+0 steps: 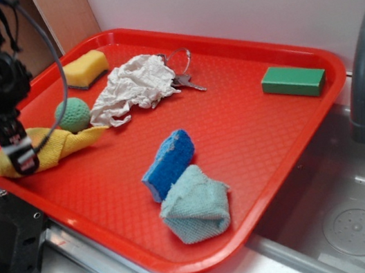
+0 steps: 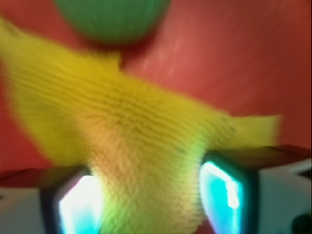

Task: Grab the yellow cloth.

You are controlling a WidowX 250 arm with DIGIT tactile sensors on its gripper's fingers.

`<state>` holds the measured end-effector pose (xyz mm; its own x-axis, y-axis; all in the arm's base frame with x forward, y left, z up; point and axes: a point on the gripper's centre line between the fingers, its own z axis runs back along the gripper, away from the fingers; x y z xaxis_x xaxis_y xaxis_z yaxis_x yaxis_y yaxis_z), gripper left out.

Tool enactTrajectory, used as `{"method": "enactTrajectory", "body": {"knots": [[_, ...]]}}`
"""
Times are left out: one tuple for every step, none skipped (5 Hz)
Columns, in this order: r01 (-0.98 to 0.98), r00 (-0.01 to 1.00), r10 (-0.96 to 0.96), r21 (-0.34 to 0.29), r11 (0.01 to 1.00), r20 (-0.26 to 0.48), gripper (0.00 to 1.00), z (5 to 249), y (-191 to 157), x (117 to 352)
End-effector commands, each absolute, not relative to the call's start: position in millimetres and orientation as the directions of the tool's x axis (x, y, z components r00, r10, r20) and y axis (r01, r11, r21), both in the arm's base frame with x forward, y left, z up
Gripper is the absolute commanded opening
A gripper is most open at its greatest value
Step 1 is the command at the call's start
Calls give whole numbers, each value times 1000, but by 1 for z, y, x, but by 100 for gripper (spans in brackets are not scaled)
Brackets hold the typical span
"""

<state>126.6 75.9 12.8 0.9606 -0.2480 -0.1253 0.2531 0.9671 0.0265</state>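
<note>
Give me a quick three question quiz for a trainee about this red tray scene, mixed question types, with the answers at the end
1. True or false: in the wrist view, the yellow cloth lies between the two fingers of the gripper.
2. Multiple choice: what sits right behind the yellow cloth in the exterior view? A) the green block B) the green ball C) the blue sponge
3. Fill in: the keys lie partly beside the white ____ wad.

Key
1. True; the cloth fills the gap between the fingers, though whether they have pinched it cannot be told.
2. B
3. paper; the paper wad lies toward the back of the red tray.
</note>
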Motion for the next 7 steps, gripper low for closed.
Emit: {"method": "enactTrajectory", "body": {"knots": [[240,967,-236,31,970,-93,0,23,76,121],[238,966,-235,17,971,-109,0,25,71,126],[236,966,-232,22,971,-118,0,62,59,135],[93,995,-92,31,995,-44,0,113,36,159],[-62,997,60,51,997,54,0,166,21,156],[-126,989,118,95,987,84,0,215,18,143],[-151,984,140,106,983,110,0,265,23,124]]}}
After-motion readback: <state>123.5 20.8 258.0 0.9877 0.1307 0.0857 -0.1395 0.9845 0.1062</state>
